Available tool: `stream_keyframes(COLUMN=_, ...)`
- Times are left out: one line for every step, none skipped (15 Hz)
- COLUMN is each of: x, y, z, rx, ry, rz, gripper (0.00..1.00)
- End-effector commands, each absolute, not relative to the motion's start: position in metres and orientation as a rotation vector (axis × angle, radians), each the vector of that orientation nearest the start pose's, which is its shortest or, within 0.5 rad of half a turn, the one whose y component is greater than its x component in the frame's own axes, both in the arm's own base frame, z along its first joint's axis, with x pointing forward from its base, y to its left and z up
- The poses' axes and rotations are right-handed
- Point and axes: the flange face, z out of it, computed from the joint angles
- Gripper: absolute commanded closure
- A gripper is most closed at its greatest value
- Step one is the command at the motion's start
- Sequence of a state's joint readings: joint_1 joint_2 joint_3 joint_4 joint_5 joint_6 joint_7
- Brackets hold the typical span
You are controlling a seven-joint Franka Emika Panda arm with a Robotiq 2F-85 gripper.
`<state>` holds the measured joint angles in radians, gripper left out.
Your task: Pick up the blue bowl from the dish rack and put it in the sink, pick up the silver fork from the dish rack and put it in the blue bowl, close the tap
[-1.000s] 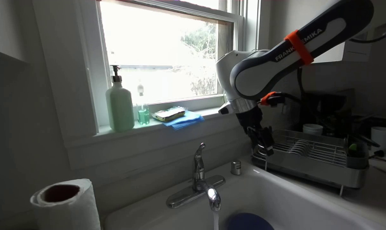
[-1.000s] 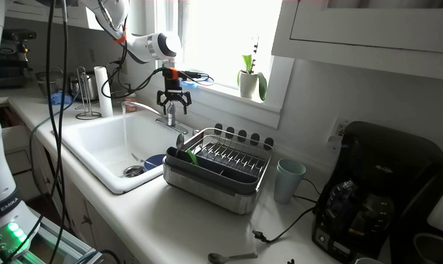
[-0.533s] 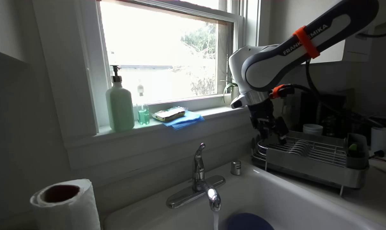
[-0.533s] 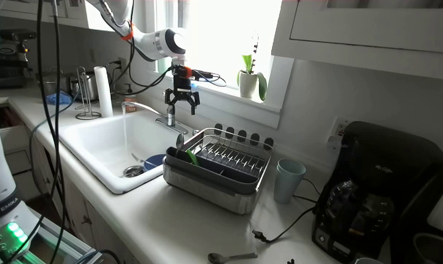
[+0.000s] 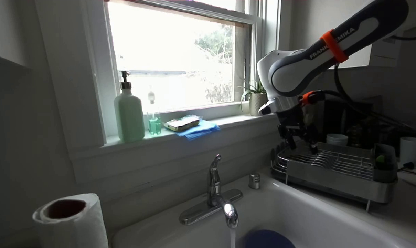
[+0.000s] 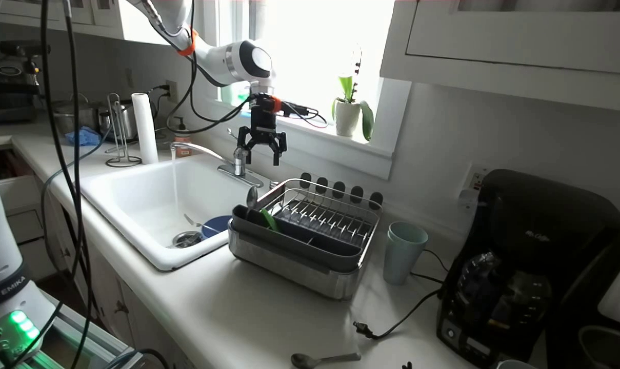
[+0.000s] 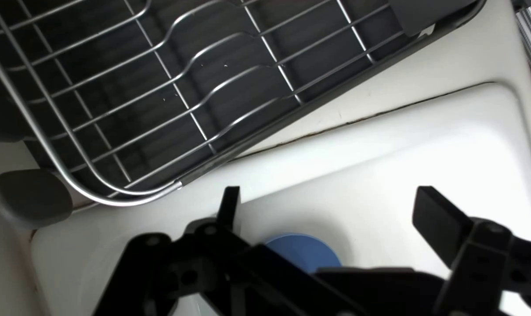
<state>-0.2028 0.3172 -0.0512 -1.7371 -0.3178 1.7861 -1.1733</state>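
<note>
Step 1, bowl transfer: complete, judging by the layout. The blue bowl (image 6: 216, 226) lies in the sink (image 6: 145, 200), on the side next to the dish rack (image 6: 289, 271); all three views show it there.

Step 2, fork transfer: probably complete. The silver fork (image 6: 193, 222) lies in the sink near the drain (image 6: 186, 239), one end projecting away from the bowl and the other reaching it. Whether that end rests inside the bowl or only against its rim cannot be determined, as the dish rack covers part of the bowl.

Step 3, tap closure: outstanding. Water (image 5: 232, 237) runs from the tap (image 5: 214, 184) in both exterior views, and the lever (image 5: 214, 168) stands upright.

Tool state: the gripper (image 6: 262, 160) carries nothing. Its fingers (image 7: 441, 224) stand wide apart, with no object held between them. The gripper hangs in the air near the dish rack, apart from the tap.

Remaining operation: the gripper presumably must reach the lever and move it until the flow stops. The closing direction cannot be read from the views. With this wide setting, the fingers may straddle the lever without shifting it.
</note>
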Motion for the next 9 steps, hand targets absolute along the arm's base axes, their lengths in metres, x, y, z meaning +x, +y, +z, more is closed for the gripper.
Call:
stream_keyframes(x=0.588, y=-0.177, z=0.381, rx=-2.730, ry=-1.548, rz=0.649, gripper=0.00)
stream_keyframes(x=0.588, y=-0.175, z=0.386, rx=-2.731, ry=-1.557, rz=0.628, gripper=0.00)
stream_keyframes(x=0.587, y=-0.171, z=0.390, rx=-2.737, ry=-1.568, rz=0.594, gripper=0.00)
stream_keyframes(x=0.586, y=-0.164, z=0.394, rx=-2.740, ry=-1.555, rz=0.544, gripper=0.00)
stream_keyframes(x=0.585, y=-0.157, z=0.396, rx=-2.737, ry=-1.543, rz=0.516, gripper=0.00)
stream_keyframes(x=0.583, y=-0.149, z=0.401, rx=-2.739, ry=-1.530, rz=0.477, gripper=0.00)
stream_keyframes(x=0.583, y=-0.140, z=0.405, rx=-2.736, ry=-1.510, rz=0.433, gripper=0.00)
stream_keyframes(x=0.583, y=-0.132, z=0.410, rx=-2.731, ry=-1.493, rz=0.368, gripper=0.00)
stream_keyframes(x=0.584, y=-0.123, z=0.416, rx=-2.726, ry=-1.463, rz=0.268, gripper=0.00)
